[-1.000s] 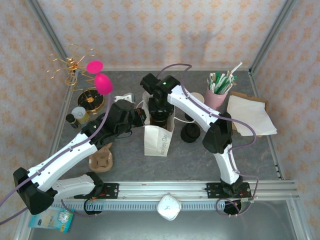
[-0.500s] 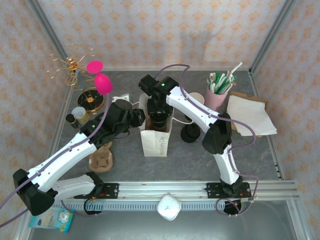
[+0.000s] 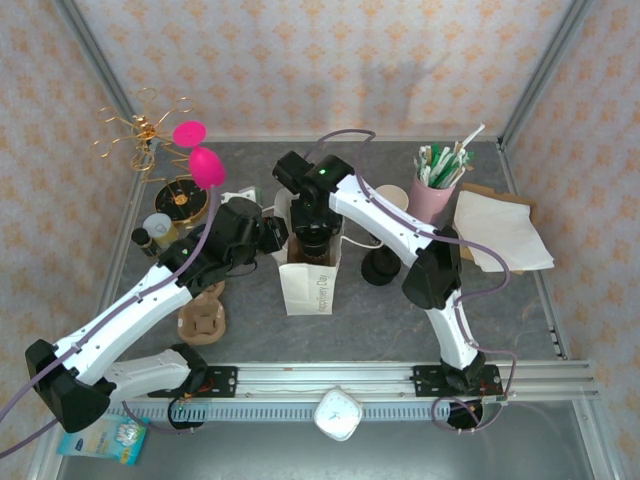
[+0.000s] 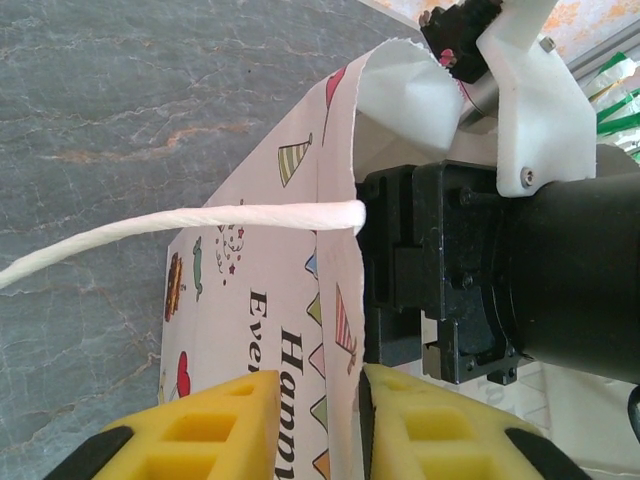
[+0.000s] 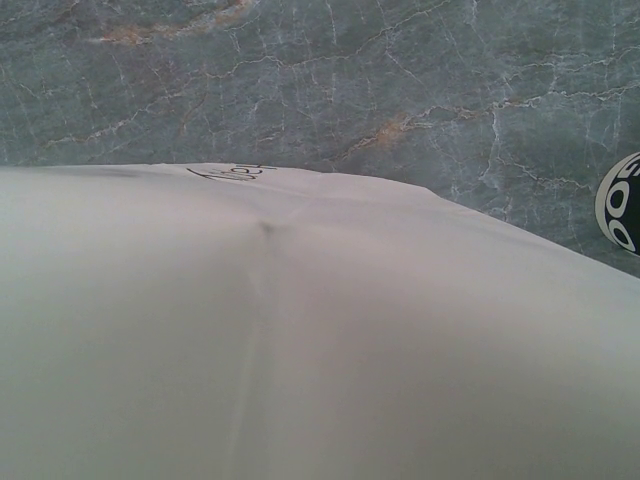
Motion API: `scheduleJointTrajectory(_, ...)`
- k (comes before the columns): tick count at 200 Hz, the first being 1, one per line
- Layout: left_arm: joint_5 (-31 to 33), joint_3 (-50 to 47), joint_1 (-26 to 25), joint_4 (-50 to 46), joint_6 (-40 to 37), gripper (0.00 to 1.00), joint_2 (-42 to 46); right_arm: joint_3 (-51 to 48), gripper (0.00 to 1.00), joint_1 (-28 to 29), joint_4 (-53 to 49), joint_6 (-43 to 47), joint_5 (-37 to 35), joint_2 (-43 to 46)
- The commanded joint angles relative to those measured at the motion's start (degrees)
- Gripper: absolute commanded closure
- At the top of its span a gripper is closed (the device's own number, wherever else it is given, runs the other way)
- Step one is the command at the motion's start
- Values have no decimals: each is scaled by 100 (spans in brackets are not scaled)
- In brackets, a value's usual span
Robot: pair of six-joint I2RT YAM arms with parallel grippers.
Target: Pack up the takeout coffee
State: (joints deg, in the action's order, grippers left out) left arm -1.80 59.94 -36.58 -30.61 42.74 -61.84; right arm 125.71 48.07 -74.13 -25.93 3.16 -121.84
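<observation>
**A:** Top view?
**B:** A paper gift bag stands upright mid-table. The right gripper reaches straight down into its open mouth. The left gripper is at the bag's left rim. The takeout coffee is hidden; I judge it's down in the bag, beneath the right gripper.
**A:** Right jaws?
**B:** Can't tell, they're buried in the bag.
**A:** Left wrist?
**B:** Yellow fingers are pinched onto the bag's printed wall, just below the rim. The twisted paper handle runs off to the left. The right gripper's black body sits in the mouth, just beside.
**A:** Right wrist?
**B:** White bag wall up close, marble tabletop beyond. There's a black lid at the right edge, probably a loose one.
**A:** Key relation?
**B:** My judgement: the cup sits directly below the right gripper with its axis vertical. So the right arm is nearer, and the left only holds the mouth open.
</observation>
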Motion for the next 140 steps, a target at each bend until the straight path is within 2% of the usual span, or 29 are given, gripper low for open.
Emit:
scheduleJointTrajectory(1, -91, 3, 62, -11, -42, 73, 64, 112, 56, 77, -82, -111, 1, -80)
scheduleJointTrajectory(33, -156, -24, 63, 53, -46, 77, -4, 29, 56, 88, -84, -89, 193, -26)
scheduleJointTrajectory(56, -209, -13, 68, 79, -64, 79, 16, -39, 56, 88, -84, -98, -65, 14)
scheduleJointTrajectory(140, -242, -122, 66, 139, -10, 79, 54, 6, 56, 97, 137, -115, -189, -279)
